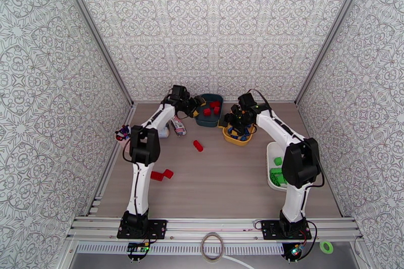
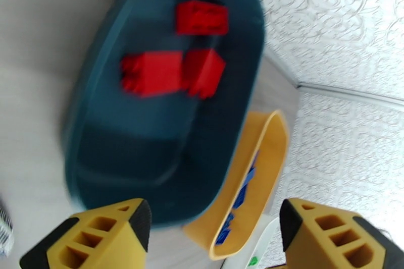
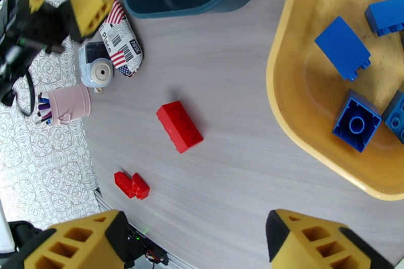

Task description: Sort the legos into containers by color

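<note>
The left gripper (image 2: 214,234) and right gripper (image 3: 197,239) had jaws released, empty. A flag-striped packet (image 3: 121,38) on the surface (image 3: 242,164) showed a barcode and "Place".

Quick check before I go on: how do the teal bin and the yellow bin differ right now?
Colour and contents: the teal bin holds red bricks, the yellow bin holds blue bricks. Place: in the top view the teal bin sits left of the yellow bin and a little farther back, close beside it. Shared: both are shallow, rounded and upright on the table.
</note>
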Action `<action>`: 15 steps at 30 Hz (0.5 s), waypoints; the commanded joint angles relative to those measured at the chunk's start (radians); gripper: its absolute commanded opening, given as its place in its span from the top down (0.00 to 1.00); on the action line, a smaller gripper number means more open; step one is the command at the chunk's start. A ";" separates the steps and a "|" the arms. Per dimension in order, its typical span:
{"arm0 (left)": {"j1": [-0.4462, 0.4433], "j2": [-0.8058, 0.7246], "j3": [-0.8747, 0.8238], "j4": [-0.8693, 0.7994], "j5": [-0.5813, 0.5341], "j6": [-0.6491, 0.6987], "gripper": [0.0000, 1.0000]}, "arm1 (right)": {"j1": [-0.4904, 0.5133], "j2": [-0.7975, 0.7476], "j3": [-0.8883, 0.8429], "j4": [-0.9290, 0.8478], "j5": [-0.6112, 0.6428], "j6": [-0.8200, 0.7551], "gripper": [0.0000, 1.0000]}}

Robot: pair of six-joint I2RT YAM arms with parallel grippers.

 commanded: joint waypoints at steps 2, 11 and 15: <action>-0.044 -0.176 -0.086 -0.206 -0.172 0.162 0.23 | 0.002 -0.034 -0.051 -0.067 0.058 -0.043 0.24; -0.140 -0.306 -0.354 -0.314 -0.387 0.184 0.21 | 0.042 -0.124 -0.175 -0.076 0.112 -0.053 0.24; -0.167 -0.301 -0.420 -0.288 -0.388 0.141 0.21 | 0.068 -0.174 -0.239 -0.068 0.136 -0.040 0.24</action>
